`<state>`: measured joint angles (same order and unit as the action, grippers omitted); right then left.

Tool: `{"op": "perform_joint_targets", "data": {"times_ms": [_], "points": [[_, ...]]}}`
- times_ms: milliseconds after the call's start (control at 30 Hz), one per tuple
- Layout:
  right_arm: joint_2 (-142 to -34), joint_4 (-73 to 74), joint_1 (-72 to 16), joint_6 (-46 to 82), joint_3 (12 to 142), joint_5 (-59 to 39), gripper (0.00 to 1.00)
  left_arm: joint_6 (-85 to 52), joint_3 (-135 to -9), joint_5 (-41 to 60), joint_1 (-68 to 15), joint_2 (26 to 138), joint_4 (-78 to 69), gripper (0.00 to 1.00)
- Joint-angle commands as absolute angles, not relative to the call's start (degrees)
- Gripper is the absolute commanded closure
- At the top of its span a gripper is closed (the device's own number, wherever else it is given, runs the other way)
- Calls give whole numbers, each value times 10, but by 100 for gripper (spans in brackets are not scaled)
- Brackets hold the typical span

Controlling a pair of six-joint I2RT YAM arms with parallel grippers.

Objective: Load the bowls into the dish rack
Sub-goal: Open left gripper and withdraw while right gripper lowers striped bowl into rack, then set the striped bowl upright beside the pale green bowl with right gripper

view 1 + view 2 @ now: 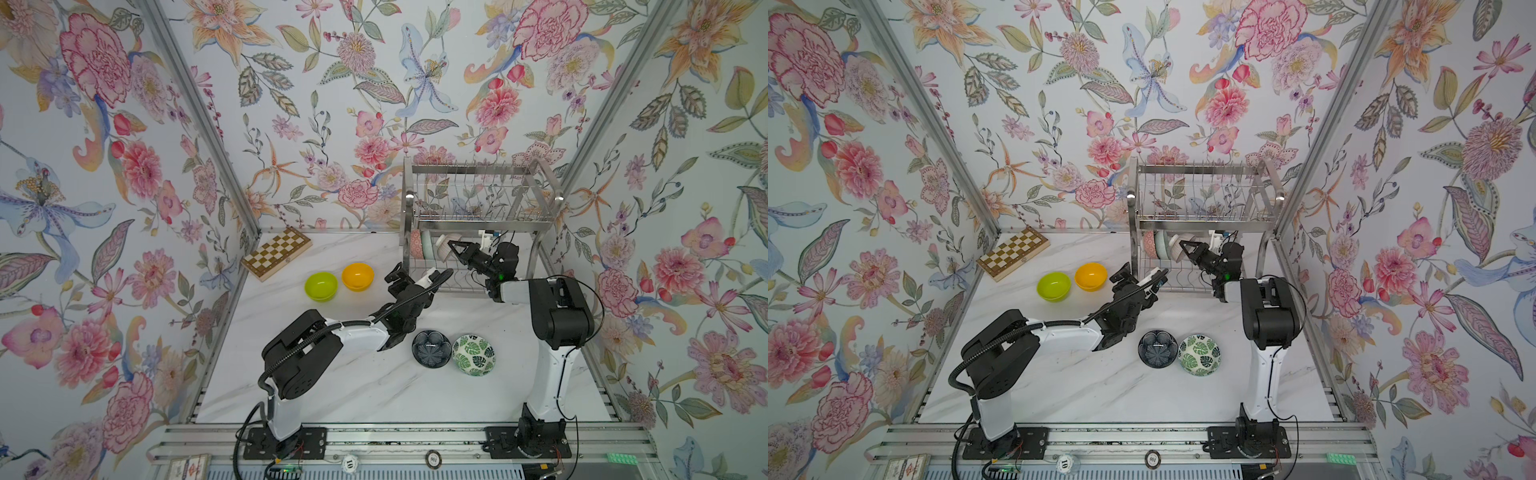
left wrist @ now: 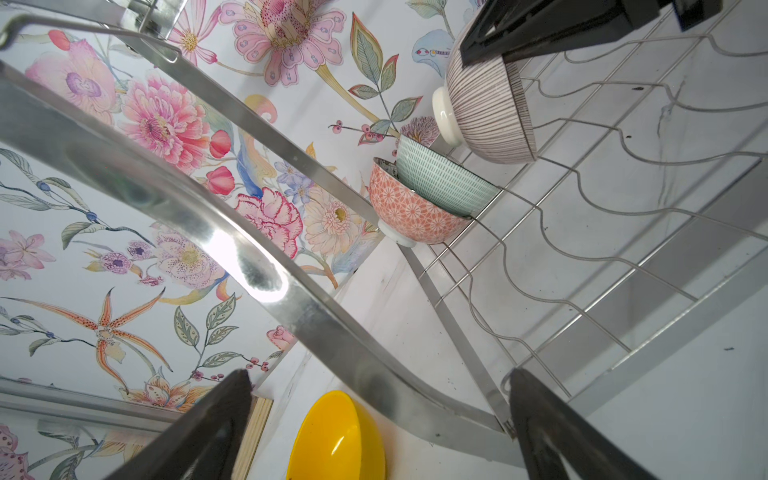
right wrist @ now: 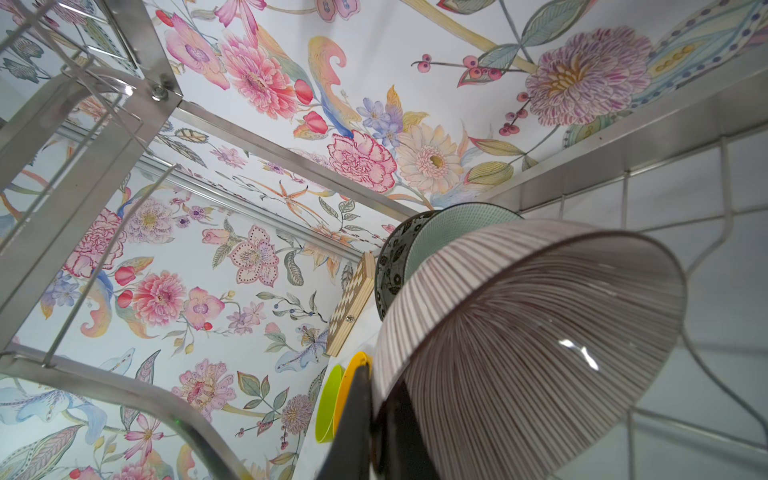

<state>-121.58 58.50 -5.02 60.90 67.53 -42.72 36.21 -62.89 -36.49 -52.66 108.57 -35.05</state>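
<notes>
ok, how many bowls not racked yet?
5: lime green bowl and orange-yellow bowl left of the dish rack; navy bowl and leaf-patterned bowl nearer the front; striped bowl still in the right gripper. None look hidden.

A robot test cell dressed as a home kitchen is shown. Flowered wallpaper (image 1: pixel 332 83) is carried on three panels that are framed by bare aluminium posts (image 1: pixel 199 108), and a marble-look counter (image 1: pixel 374 395) is closed in by them. Two arms (image 1: pixel 548 374) are bolted on black plates to a slotted aluminium rail (image 1: pixel 395 436) along the counter's near edge, with cables left loose. Household things are laid out: a steel rack (image 1: pixel 478 199) at the far right corner, a chessboard (image 1: pixel 276 252) at the far left corner, and bowls (image 1: pixel 357 276) on the counter between.
</notes>
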Motion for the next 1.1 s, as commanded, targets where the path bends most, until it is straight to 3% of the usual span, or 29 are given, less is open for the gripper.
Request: {"op": "perform_joint_targets", "data": {"times_ms": [0,1067], "points": [[-1229,642,-44,617,715,-447,100,378,-654,-383,-533,1098,-359,1],[-1345,592,-51,659,882,-483,100,379,-666,-377,-542,1105,-336,1]]}}
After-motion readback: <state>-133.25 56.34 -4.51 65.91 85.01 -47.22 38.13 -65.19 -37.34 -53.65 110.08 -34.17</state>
